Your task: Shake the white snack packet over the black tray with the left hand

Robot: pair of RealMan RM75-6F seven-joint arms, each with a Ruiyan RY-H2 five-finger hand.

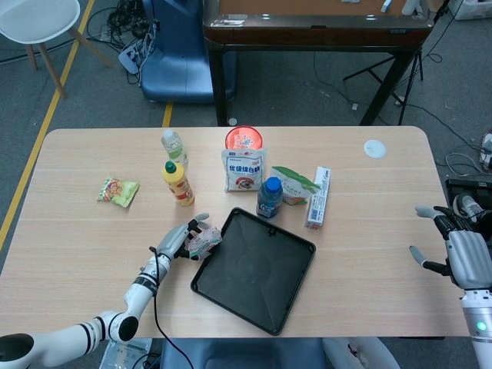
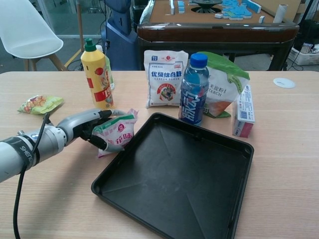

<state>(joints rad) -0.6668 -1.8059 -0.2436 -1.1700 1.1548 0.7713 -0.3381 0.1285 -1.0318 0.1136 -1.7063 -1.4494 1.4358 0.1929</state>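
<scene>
The white snack packet [image 1: 205,241] [image 2: 118,133] lies on the table against the left corner of the black tray [image 1: 257,273] [image 2: 174,186]. My left hand [image 1: 180,239] [image 2: 88,127] is at the packet's left side and grips it, thumb over its top edge and fingers curled round its lower side. The packet still rests on the tabletop beside the tray, not above it. My right hand [image 1: 461,252] hovers at the table's right edge, fingers spread and holding nothing; the chest view does not show it.
Behind the tray stand a yellow bottle [image 1: 177,183] [image 2: 97,77], a white sugar bag [image 1: 243,169] [image 2: 165,78], a blue bottle [image 1: 269,197] [image 2: 193,89], a green-white pouch [image 1: 294,184] and a box [image 1: 318,197]. A green snack packet [image 1: 118,191] lies far left.
</scene>
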